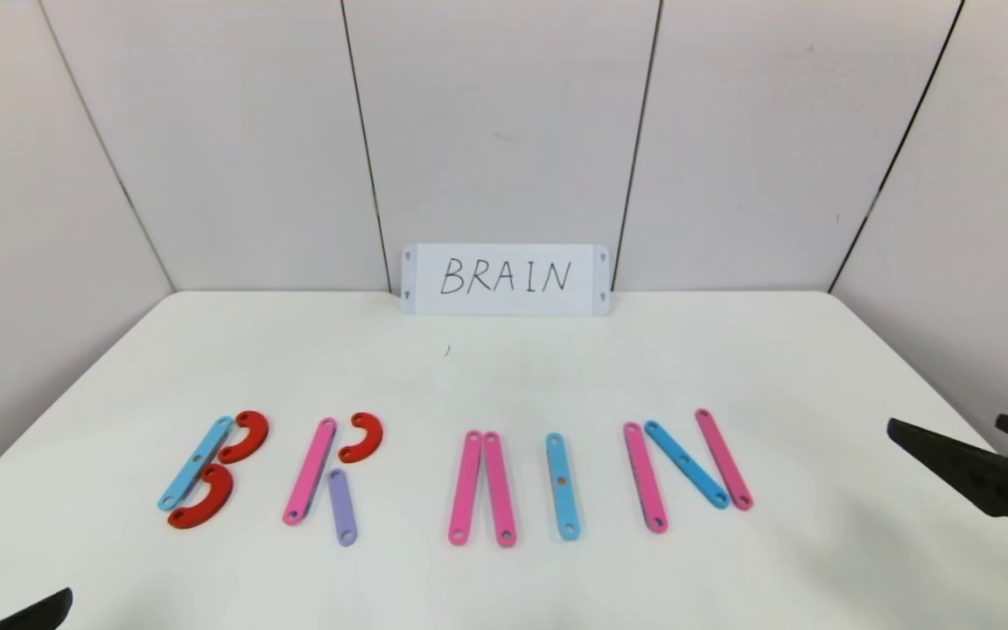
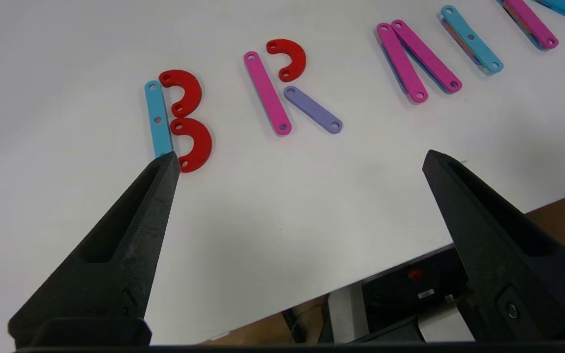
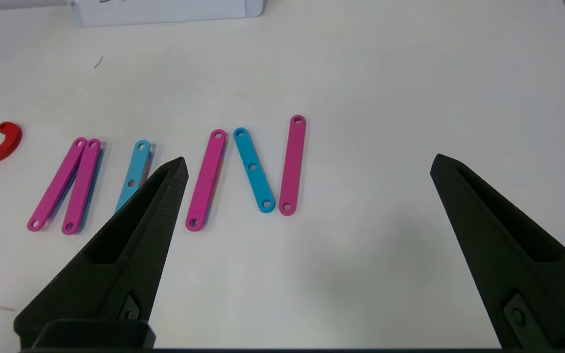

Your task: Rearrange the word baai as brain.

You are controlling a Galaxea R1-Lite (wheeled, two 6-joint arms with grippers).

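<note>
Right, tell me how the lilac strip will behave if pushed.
The lilac strip looks flat and thin, so it should slide, not roll or tip. Probably stiff and light. The table looks smooth, so an off-centre push may spin it.

White table (image 1: 504,367); grey panelled walls (image 1: 233,140) with dark seams behind.

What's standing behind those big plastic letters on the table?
Behind the plastic-strip letters BRAIN stands a white card with BRAIN handwritten in black, against the grey wall panels. Whatever is behind the card is covered.
</note>
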